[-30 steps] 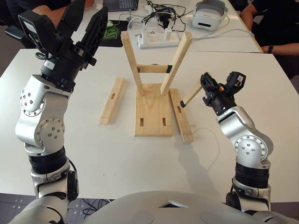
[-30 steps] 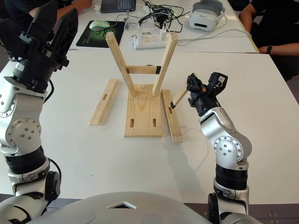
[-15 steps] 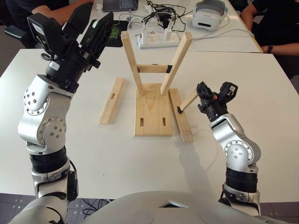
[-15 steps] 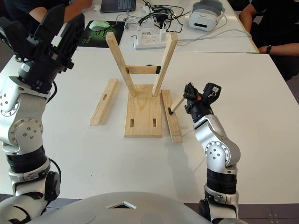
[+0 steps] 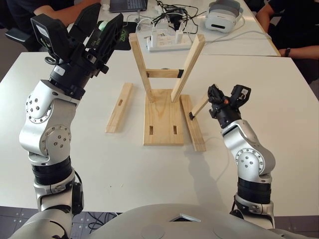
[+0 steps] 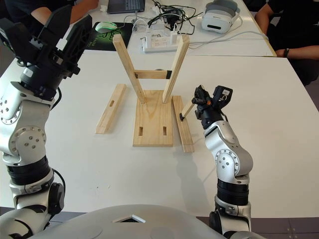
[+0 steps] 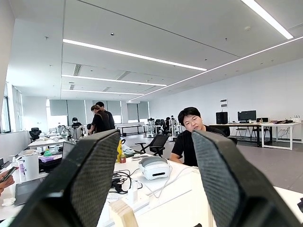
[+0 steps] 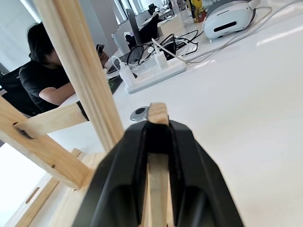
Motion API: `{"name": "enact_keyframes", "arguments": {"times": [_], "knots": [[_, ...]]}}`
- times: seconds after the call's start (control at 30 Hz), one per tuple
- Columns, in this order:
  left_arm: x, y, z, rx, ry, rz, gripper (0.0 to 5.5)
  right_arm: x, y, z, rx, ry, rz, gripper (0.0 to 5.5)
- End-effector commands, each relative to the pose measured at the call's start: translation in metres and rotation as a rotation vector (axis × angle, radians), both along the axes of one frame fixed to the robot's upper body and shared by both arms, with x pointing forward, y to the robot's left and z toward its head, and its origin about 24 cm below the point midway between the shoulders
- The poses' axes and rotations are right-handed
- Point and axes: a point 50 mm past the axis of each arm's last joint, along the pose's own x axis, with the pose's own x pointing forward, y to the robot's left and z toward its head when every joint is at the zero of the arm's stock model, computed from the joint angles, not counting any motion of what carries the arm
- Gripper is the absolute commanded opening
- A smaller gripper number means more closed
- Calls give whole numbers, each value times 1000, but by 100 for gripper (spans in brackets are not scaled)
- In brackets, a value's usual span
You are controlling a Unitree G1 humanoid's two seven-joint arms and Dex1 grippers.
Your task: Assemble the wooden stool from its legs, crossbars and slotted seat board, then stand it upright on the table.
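One crossbar [image 5: 200, 107] apparently pinched in right hand [image 5: 216, 97]; left hand [image 5: 105, 18] raised, spread

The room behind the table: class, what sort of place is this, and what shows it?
Probably an open-plan office or lab: long ceiling light strips, desks with monitors, and a power strip on the table.

- Looking like an open-plan office, desks [image 7: 278, 124] and swivel chairs [image 7: 156, 142] stretching way back
- Strip lights [image 7: 130, 54] running along the ceiling [image 7: 142, 23]
- Power strip [image 5: 167, 43], laptop [image 5: 128, 4], headset [image 5: 224, 15] sitting on the table [image 5: 99, 164]
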Motion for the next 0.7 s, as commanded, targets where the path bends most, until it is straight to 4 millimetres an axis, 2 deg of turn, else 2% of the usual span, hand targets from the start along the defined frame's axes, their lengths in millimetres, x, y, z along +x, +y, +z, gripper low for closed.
{"name": "enact_keyframes", "arguments": {"times": [0.03,0.23,0.7], "knots": [[0,-4,7,22,-10,-24,282,-9,4,-6,-30,8,10,47],[0,-7,7,33,9,-58,282,-17,4,-7,-69,-3,-24,47],[-2,-12,4,25,22,-76,282,-7,3,-8,-101,-44,-17,47]]}}
